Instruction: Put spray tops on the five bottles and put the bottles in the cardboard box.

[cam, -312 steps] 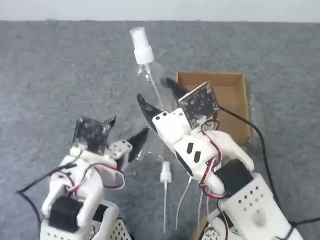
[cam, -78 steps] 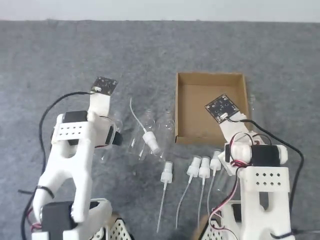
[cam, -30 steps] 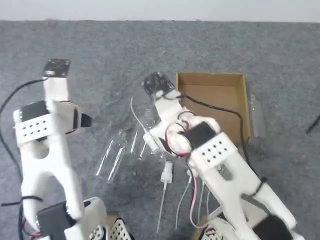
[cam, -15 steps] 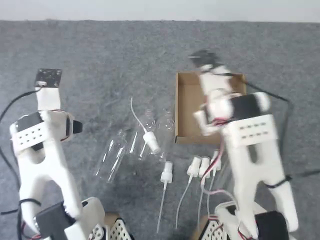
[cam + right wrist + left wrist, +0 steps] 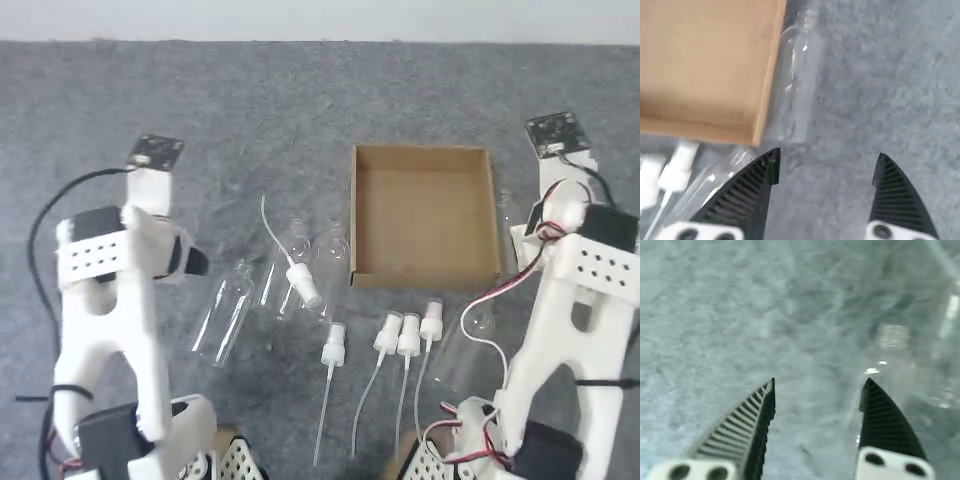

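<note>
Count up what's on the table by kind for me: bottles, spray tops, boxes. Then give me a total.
Clear bottles: 5
Spray tops: 5
Cardboard box: 1
Total: 11

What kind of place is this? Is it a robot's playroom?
Probably a robot practice table, in a workshop or lab. A left arm and right arm stand at a grey mat, with clear bottles, spray tops and a cardboard box laid out for them.
</note>
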Available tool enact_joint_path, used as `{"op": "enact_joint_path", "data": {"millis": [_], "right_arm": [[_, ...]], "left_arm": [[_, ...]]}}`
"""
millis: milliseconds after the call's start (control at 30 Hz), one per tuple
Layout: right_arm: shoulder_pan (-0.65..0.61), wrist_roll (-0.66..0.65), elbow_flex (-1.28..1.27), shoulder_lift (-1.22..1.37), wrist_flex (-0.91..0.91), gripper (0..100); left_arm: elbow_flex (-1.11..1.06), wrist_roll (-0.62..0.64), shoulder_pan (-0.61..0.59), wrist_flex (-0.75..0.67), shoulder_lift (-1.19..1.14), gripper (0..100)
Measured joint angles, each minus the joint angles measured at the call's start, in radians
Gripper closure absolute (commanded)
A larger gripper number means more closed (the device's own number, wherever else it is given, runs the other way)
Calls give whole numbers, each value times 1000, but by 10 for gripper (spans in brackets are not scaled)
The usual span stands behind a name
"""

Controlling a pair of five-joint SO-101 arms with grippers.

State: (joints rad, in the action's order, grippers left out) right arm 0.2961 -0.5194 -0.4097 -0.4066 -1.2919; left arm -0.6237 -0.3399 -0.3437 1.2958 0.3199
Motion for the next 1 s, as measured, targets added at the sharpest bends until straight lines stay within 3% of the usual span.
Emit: {"op": "enact_joint_path", "data": {"millis": [300,500,900,1000], "right_arm": [[0,0,0,219,184,749],[-17,9,2,373,267,749],[-12,32,20,548,384,753],[-3,32,26,589,407,807]], "left_arm": [[14,118,173,43,0,753],[14,166,178,41,61,753],[2,178,183,43,446,753],[2,178,187,43,451,753]]}}
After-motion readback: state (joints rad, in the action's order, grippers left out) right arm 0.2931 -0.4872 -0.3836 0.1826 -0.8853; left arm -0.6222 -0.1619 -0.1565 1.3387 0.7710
